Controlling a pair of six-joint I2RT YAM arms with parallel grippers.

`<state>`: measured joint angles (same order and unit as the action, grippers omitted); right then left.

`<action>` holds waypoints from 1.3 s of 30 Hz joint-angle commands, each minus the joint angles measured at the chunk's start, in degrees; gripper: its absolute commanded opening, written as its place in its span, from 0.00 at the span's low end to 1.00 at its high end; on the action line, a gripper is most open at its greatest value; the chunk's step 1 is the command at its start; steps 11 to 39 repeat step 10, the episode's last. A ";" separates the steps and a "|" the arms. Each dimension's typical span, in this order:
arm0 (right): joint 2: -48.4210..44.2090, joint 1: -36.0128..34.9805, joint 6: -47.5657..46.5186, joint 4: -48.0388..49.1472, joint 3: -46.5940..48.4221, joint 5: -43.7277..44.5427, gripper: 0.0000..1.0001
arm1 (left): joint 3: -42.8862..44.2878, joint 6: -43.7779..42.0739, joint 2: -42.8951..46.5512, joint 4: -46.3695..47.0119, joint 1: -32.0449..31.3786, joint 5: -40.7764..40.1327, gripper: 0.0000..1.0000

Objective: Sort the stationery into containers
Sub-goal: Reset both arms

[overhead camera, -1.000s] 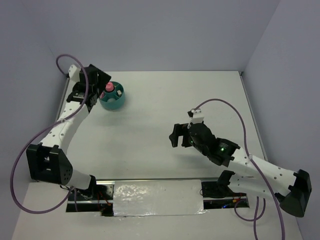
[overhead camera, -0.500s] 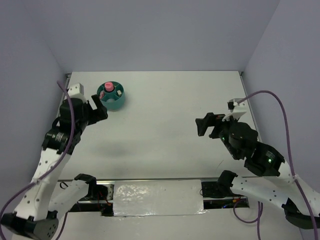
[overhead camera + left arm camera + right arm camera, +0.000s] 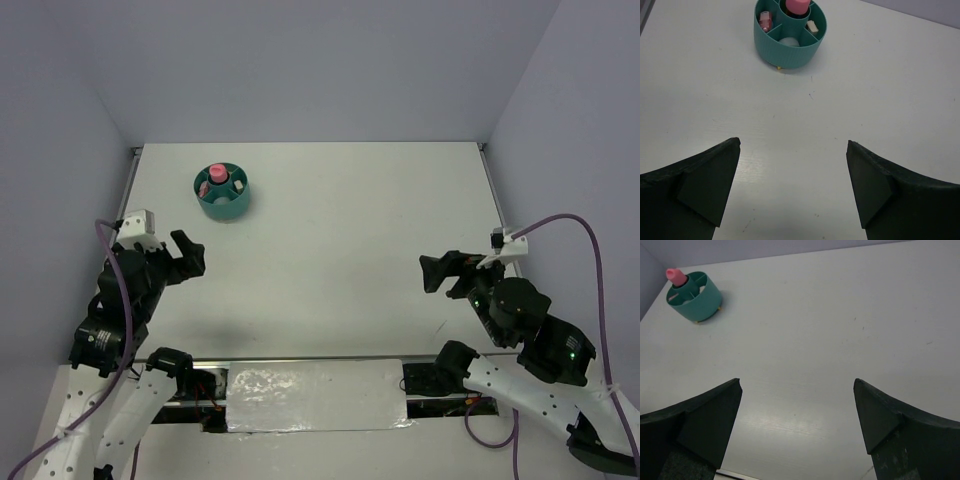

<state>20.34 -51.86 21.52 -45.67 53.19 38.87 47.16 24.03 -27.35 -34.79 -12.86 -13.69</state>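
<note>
Top external view puts the teal organiser (image 3: 222,192) toward the far-left corner of the white worktop (image 3: 340,220). It lies well ahead of the left end effector (image 3: 188,254) and much farther, diagonally across the surface, from the right end effector (image 3: 440,275). The left arm is plainly the nearer one.

Both end effectors hang spread wide and released, with nothing between their dark, wedge-shaped fingers.

The organiser is a round, ribbed plastic tub with a central well and partitioned outer pockets. A pink stubby stick (image 3: 797,6) stands upright in the well, its long axis vertical and its rounded top above the rim. In the left wrist view, a small pink-and-white piece (image 3: 765,21) sits in the left pocket, a pale piece (image 3: 812,26) in the right one, and a whitish round thing (image 3: 786,42), possibly the tape ring, in the near one.

No loose stationery shows on the matte worktop, so the sorting looks essentially finished.
</note>
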 commanded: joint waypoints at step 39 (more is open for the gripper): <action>-0.65 0.18 2.21 -0.47 -0.98 1.03 1.00 | 0.48 0.14 0.72 1.30 -0.32 -2.13 0.99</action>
